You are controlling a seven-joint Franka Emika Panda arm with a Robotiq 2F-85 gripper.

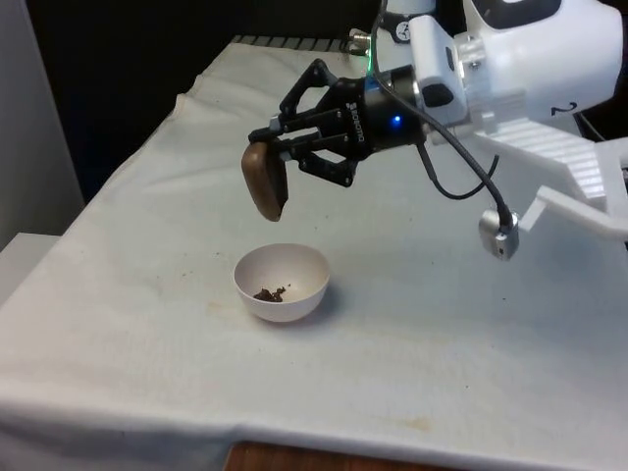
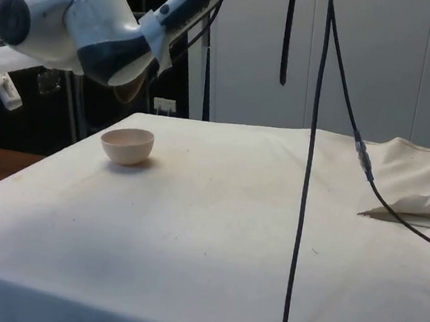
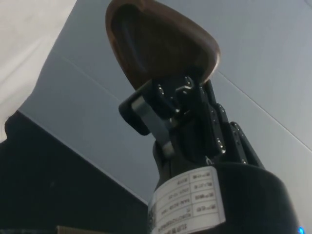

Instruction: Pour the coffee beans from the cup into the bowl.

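Note:
A brown cup (image 1: 264,183) hangs tipped over, mouth pointing sideways, just above the white bowl (image 1: 281,284). My gripper (image 1: 278,143) is shut on the cup's rim and holds it sideways. Coffee beans (image 1: 271,293) lie in a small heap at the bowl's bottom. In the side view the bowl (image 2: 127,145) stands on the cloth at the left, with the cup (image 2: 128,90) mostly hidden behind the arm. The wrist view looks into the cup (image 3: 158,46), whose inside appears dark and bare, with one finger (image 3: 151,117) pressed on its rim.
White cloth (image 1: 442,324) covers the table, rumpled at the far end near the robot base (image 1: 579,157). A black cable (image 2: 306,172) hangs down across the side view, and another runs over the folded cloth (image 2: 417,205) on that side.

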